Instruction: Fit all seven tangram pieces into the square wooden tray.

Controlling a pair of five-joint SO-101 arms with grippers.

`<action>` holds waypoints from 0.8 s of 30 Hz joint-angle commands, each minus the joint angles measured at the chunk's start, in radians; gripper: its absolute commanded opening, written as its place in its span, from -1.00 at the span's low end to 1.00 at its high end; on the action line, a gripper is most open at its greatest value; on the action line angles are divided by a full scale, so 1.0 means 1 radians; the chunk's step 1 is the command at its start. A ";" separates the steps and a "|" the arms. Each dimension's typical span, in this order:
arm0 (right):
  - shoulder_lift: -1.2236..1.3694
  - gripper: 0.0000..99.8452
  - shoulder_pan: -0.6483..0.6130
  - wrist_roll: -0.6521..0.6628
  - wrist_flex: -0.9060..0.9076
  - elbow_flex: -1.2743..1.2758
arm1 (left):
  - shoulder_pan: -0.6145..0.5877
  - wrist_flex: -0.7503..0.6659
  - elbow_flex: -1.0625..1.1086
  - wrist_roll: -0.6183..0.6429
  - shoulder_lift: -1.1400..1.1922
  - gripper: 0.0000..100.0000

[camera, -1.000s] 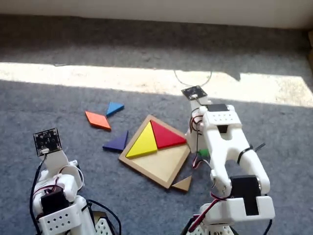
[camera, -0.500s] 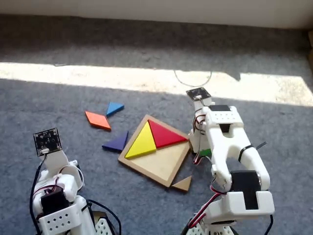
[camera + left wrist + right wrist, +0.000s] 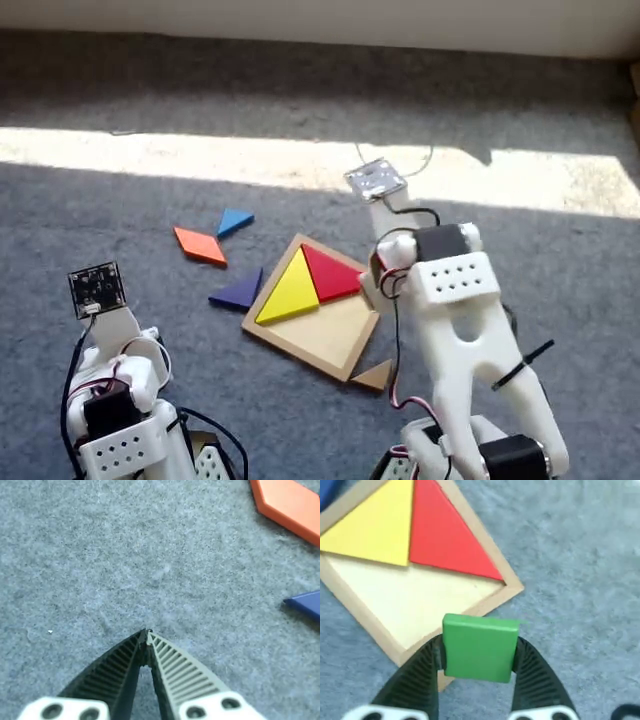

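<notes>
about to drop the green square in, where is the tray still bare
Free: the tray's bare half, bordered by the yellow triangle, red triangle and the rim. Crowded: carpet by the orange piece, blue piece and purple piece.

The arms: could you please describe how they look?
The left arm and right arm are white plastic with black motor blocks, red and black cables and a square circuit board at each wrist. The left tool has ribbed fingers, one black, one pale; the right tool's are dark.
</notes>
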 commanded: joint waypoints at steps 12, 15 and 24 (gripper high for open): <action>0.341 -0.98 -0.312 -0.242 -0.163 -0.019 | -0.016 -0.015 0.010 0.000 -0.025 -0.99; 0.360 -0.98 -0.328 -0.242 -0.174 -0.019 | -0.016 -0.015 0.010 0.000 -0.025 -0.99; 0.367 -0.67 -0.323 -0.261 -0.202 -0.018 | -0.016 -0.015 0.010 0.000 -0.025 -0.99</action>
